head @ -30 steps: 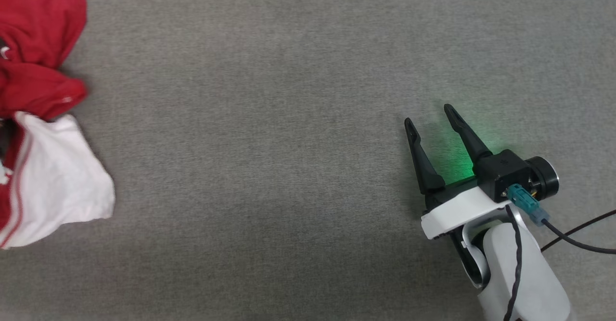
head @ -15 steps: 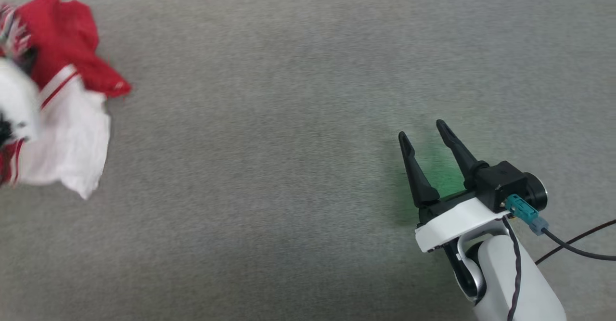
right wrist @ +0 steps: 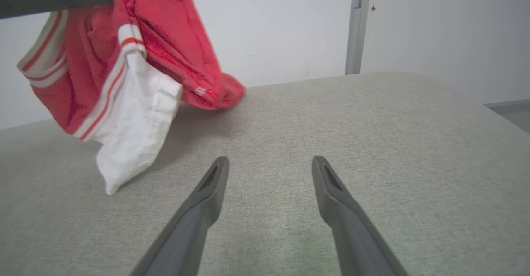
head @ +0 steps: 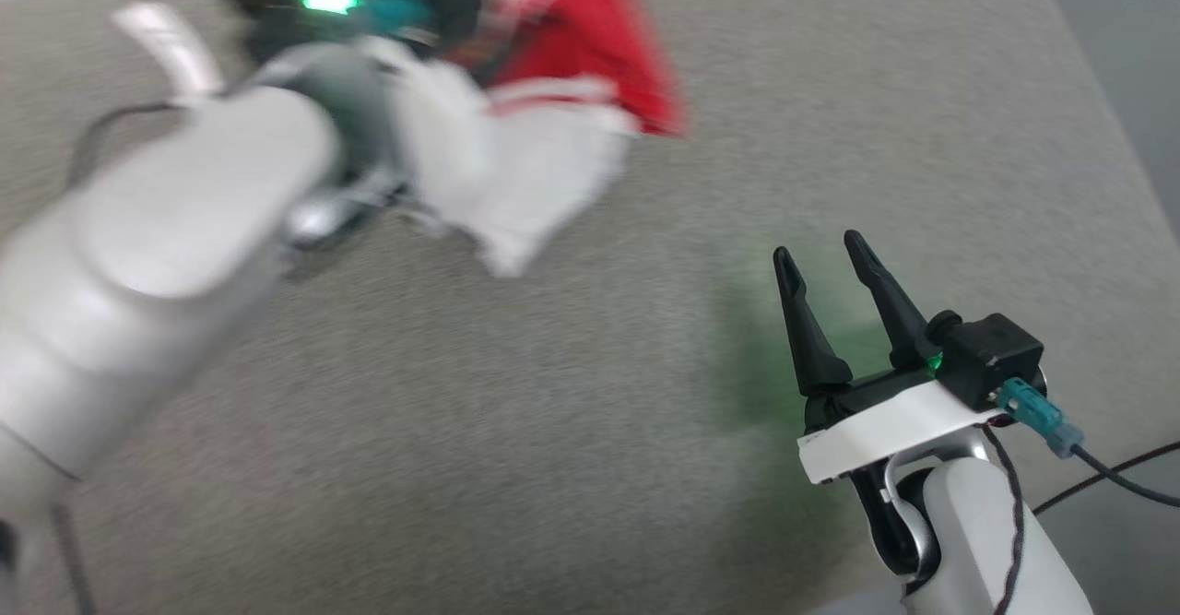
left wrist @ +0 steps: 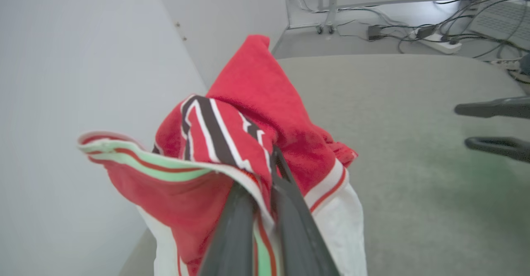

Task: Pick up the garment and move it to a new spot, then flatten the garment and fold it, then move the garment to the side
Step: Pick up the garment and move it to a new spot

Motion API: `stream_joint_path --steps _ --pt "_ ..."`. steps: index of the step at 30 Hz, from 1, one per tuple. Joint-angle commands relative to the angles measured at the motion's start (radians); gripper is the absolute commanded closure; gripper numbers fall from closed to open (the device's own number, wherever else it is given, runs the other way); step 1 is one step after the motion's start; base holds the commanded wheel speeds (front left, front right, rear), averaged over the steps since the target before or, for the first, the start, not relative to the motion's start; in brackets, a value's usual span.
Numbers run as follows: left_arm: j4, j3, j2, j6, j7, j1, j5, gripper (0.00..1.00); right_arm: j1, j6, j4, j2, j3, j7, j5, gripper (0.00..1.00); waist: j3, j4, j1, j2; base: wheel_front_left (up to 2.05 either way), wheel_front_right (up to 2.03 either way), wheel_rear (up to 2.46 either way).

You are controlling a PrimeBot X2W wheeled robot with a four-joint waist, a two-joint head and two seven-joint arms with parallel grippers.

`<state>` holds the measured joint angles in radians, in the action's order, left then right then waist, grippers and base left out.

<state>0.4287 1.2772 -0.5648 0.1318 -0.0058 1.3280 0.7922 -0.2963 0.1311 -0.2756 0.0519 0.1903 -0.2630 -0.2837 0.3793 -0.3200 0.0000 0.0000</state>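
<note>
The garment (left wrist: 256,102) hangs bunched in the air above the grey fabric surface (right wrist: 372,143), toward its far left part. Red cloth sits uppermost, with black-and-white lettering creased across one fold, and striped trim and a white sleeve droop below. The sleeve's lowest corner reaches down to the surface; whether it touches cannot be told. A red fold beside it lies at or just over the surface near the pale wall (right wrist: 290,27).

The left gripper (left wrist: 261,172) is clamped on the garment's upper folds, its two dark fingers pressed close together with cloth pinched between them. In the head view this arm and the cloth are blurred.

The right gripper (head: 819,246) is well apart from the garment, low over the surface at the right, fingers spread and holding nothing. A green glow falls on the fabric beneath it.

Beyond the surface's far edge, cables (left wrist: 414,36) lie on the floor.
</note>
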Motion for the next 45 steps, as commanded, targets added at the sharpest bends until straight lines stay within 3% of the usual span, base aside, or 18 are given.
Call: stream_joint_path --steps 1,3,6,12,14,20,34,38,39,45 --pt "-0.044 0.003 0.014 -0.003 0.028 -0.007 -0.023 1.00 0.010 -0.001 0.005 -0.001 0.000 -0.002 -0.015 0.00 0.031 -0.059 0.0000 0.0000 0.00 0.00 0.00" --pt "-0.152 0.006 0.030 -0.003 0.112 -0.068 -0.073 1.00 0.015 -0.001 0.012 -0.001 0.006 -0.002 -0.036 0.00 0.041 -0.088 0.0000 0.0000 0.00 0.00 0.00" --pt "-0.300 0.000 -0.008 -0.003 0.270 -0.128 -0.117 1.00 0.018 -0.001 0.020 -0.001 0.021 -0.002 -0.065 0.00 0.052 -0.124 0.0000 0.0000 0.00 0.00 0.00" --pt "-0.433 0.002 -0.176 -0.003 0.463 -0.190 -0.208 1.00 0.035 -0.001 0.025 -0.001 0.036 -0.002 -0.104 0.00 0.054 -0.159 0.0000 0.0000 0.00 0.00 0.00" --pt "-0.424 0.003 -0.219 -0.003 0.471 -0.197 -0.266 1.00 0.036 -0.001 0.026 -0.001 0.040 -0.002 -0.115 0.00 0.055 -0.164 0.0000 0.0000 0.00 0.00 0.00" --pt "-0.338 0.003 -0.251 -0.003 0.419 -0.205 -0.344 1.00 0.031 -0.001 0.030 -0.001 0.054 -0.002 -0.133 0.00 0.066 -0.173 0.0000 0.0000 0.00 0.00 0.00" --pt "-0.209 0.016 -0.209 -0.002 0.421 -0.246 -0.241 1.00 0.021 -0.001 0.031 0.000 0.063 -0.002 -0.149 0.00 0.100 -0.184 0.0000 0.0000 0.00 0.00 0.00" --pt "-0.189 0.008 -0.184 -0.002 0.353 -0.200 -0.158 0.11 0.024 -0.001 0.018 -0.001 0.042 -0.002 -0.118 0.00 0.063 -0.144 0.0000 0.0000 0.00 0.00 0.00" --pt "-0.183 0.006 -0.173 -0.002 0.329 -0.191 -0.129 0.00 0.026 -0.001 0.013 -0.001 0.034 -0.002 -0.108 0.00 0.049 -0.129 0.0000 0.0000 0.00 0.00 0.00" --pt "-0.113 0.004 -0.132 -0.003 0.138 -0.177 0.030 0.00 0.023 -0.001 -0.018 -0.001 -0.011 -0.002 -0.018 0.00 -0.046 -0.027 0.0000 0.0000 0.00 0.00 0.00"
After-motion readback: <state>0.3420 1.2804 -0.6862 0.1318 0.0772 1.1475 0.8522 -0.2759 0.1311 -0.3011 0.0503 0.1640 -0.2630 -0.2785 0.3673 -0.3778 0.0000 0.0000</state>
